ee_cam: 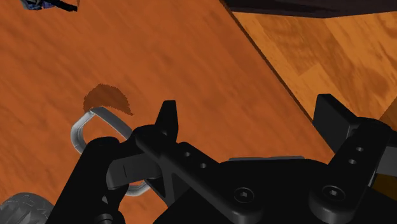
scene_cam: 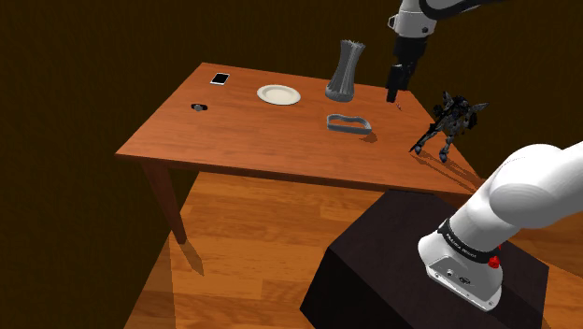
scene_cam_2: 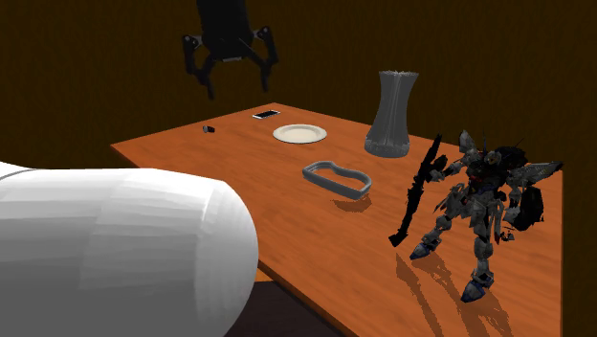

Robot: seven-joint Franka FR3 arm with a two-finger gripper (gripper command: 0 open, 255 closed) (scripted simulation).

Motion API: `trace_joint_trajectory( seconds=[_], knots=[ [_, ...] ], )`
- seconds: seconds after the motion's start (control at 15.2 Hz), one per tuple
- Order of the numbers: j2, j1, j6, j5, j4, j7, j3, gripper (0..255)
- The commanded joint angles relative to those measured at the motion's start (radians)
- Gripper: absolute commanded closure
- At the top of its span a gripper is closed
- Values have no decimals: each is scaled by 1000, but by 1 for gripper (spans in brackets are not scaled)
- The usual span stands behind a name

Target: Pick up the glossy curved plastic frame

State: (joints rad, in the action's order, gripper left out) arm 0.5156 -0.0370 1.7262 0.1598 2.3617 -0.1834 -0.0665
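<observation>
Shoulder view takes in the brown table (scene_cam: 234, 140), where a grey vase (scene_cam: 344, 70) stands toward the far edge. The black gripper (scene_cam: 395, 93) hangs well above the surface beside the vase, fingers spread and empty. The grey curved frame (scene_cam: 349, 123) lies flat near the vase. I judge this the approach step. Next, the gripper needs to centre over the frame, descend and straddle one rim.

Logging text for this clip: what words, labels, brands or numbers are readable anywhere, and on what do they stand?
No text can be read.
Pale lettering on the arm's dark band near the stand: too small to read.
Phone, plate, curved frame: no marks visible.
</observation>
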Motion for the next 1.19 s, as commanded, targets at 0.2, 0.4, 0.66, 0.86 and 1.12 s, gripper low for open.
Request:
trace_joint_trajectory(
  seconds=[0.2, 0.4, 0.66, 0.86, 1.12],
  knots=[
    [-170, -20, 122, 32, -44, -82, -58, 0],
    [-277, -31, 181, 41, -89, -130, -88, 0],
    [-426, -47, 248, 40, -167, -196, -121, 0],
    [-541, -61, 288, 31, -239, -247, -139, 0],
    [-697, -84, 326, 11, -353, -312, -153, 0]
  ],
)
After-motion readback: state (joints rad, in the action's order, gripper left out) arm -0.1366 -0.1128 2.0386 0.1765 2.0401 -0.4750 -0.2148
